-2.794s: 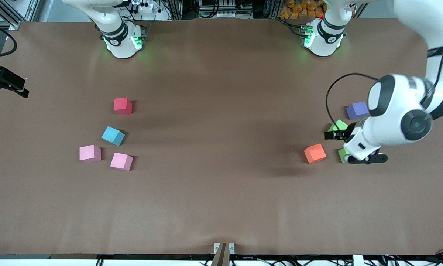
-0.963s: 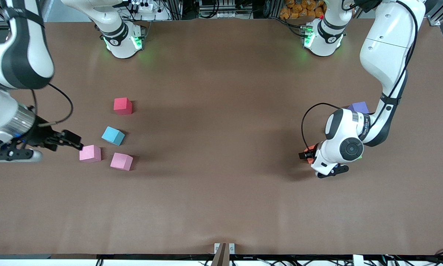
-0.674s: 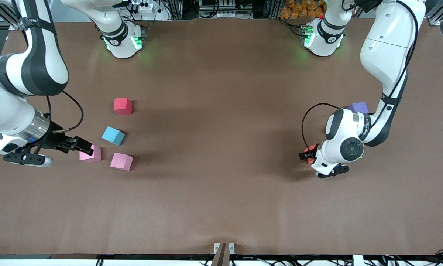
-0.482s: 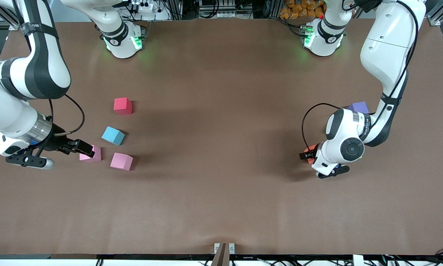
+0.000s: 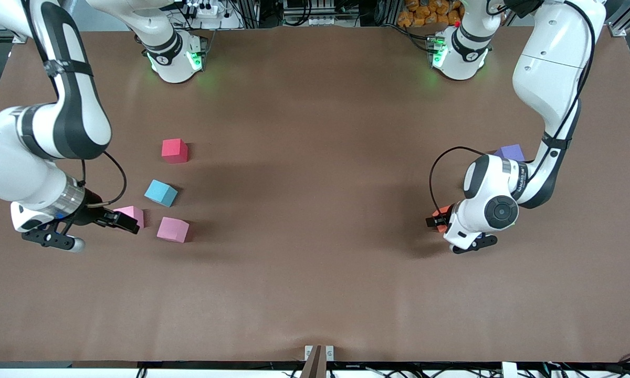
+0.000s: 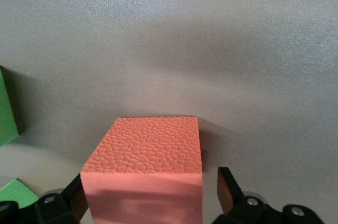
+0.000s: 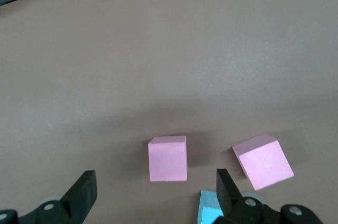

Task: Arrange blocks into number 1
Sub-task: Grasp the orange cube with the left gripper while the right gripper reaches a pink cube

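Right gripper point(image 5: 122, 221): high over a pink block point(image 5: 132, 214) at the right arm's end of the table, fingers spread wide with that block between and ahead of them in the right wrist view, nothing held. Second pink block point(image 5: 172, 229): just beside the first, toward the table's middle. Light blue block point(image 5: 160, 192): near both, farther from the front camera. Red block point(image 5: 174, 150): farther still, apart from the rest. Left gripper point(image 5: 437, 221): at the left arm's end of the table, fingers astride an orange block point(image 6: 143, 174) and close to its sides; contact cannot be confirmed. Green blocks point(image 6: 6, 115): two, near the orange one. Purple cube point(image 5: 511, 152): largely hidden by the left arm. Appearance: matte pebbled foam cubes, alike in size, each one colour. Handling, as judged: light, soft, slightly yielding, not fragile, grippy rather than slick; best taken across two opposite flat faces, squarely.
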`<state>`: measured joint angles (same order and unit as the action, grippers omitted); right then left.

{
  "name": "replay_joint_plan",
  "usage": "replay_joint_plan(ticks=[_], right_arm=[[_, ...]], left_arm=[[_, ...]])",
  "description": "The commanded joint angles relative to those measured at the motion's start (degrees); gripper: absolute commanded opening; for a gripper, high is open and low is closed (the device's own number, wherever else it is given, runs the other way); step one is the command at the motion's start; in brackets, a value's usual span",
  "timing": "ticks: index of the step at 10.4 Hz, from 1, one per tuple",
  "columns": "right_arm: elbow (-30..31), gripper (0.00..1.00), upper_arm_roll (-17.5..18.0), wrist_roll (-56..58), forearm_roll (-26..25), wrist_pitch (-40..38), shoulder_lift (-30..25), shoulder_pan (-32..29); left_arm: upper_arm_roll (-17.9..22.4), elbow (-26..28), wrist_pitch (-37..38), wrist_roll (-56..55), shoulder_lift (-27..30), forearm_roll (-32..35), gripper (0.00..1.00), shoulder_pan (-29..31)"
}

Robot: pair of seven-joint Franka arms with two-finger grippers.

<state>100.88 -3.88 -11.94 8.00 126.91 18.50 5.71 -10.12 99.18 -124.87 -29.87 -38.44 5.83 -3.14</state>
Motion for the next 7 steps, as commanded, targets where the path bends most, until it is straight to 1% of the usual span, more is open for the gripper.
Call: replay_joint_plan(ticks=[1,7], right_arm=[[6.94,1.00,0.10,-0.36,0.69,7.45,-1.10,0.09],[11.18,1.00,0.10,-1.77,0.70,7.56,-0.40,3.43]], left_arm=[[0.19,0.05,-0.55,-1.69,0.12,1.73,1.00,-0.11],[0.19,0.05,-0.55,-1.69,0.03,1.73,1.00,-0.11]])
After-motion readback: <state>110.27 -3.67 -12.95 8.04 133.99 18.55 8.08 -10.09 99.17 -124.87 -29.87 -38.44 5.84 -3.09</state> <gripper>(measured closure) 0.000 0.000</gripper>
